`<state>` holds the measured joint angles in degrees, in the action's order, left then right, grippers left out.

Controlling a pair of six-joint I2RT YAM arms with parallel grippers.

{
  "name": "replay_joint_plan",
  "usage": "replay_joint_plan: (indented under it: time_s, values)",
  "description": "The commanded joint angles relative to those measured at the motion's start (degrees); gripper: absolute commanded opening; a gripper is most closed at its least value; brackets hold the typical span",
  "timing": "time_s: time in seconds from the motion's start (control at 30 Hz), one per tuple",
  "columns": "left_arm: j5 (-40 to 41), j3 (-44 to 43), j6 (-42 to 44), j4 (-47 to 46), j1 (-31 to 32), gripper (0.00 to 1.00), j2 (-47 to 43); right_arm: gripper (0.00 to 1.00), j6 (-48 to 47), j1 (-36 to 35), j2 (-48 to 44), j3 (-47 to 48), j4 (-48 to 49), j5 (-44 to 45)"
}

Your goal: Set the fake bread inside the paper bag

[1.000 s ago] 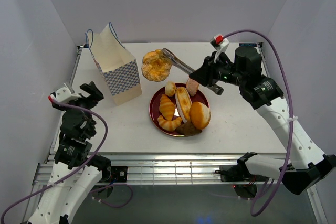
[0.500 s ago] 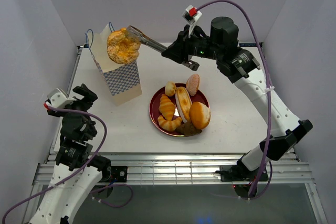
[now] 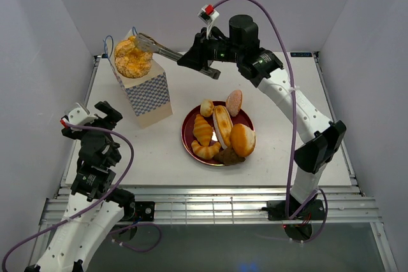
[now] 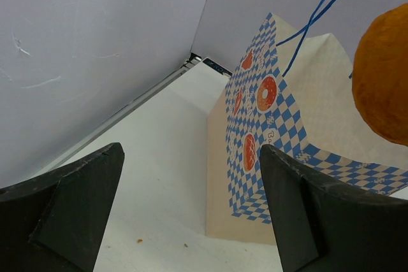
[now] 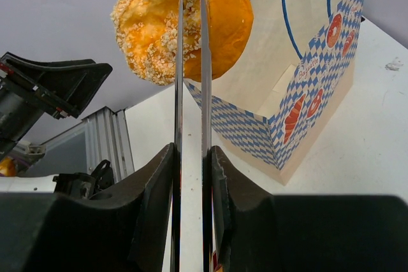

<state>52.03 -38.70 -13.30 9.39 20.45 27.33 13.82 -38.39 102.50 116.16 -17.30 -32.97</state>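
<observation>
My right gripper (image 3: 193, 58) is shut on thin metal tongs (image 3: 162, 48), and the tongs pinch a crumb-topped golden bun (image 3: 132, 57) right above the open mouth of the paper bag (image 3: 145, 93). The right wrist view shows the tongs (image 5: 190, 93) between my jaws (image 5: 191, 151), the bun (image 5: 185, 20) at their tips and the bag (image 5: 306, 93) beyond and below. The rest of the fake bread (image 3: 223, 128) lies on a dark red plate (image 3: 186, 133). My left gripper (image 3: 95, 116) is open and empty, left of the bag (image 4: 268, 132); the bun (image 4: 382, 74) shows at its view's right edge.
The bag's blue cord handles (image 3: 108, 44) stand up by the bun. White walls close in the table on three sides. The metal frame rail (image 3: 204, 205) runs along the near edge. My left arm (image 5: 44, 87) shows in the right wrist view.
My right arm has swung left and up, carrying the bun in the tongs from beside the plate to over the bag's mouth. My left gripper has shifted only slightly.
</observation>
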Motion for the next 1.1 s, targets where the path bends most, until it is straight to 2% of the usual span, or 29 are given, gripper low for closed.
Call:
replay_joint_plan:
  time_s: [0.0,0.63,1.07]
  values:
    - [-0.7,0.4,0.9,-1.2,0.1,0.98,0.1,0.08,2.3,-0.4,0.7,4.4,7.3,-2.5]
    - [-3.8,1.0,2.3,-2.3,0.1,0.96,-0.3,0.08,3.7,-0.4,6.9,3.3,11.1,-0.7]
    - [-4.0,1.2,2.3,-2.4,0.1,0.96,-0.1,0.09,2.7,-0.4,7.2,0.4,11.4,2.4]
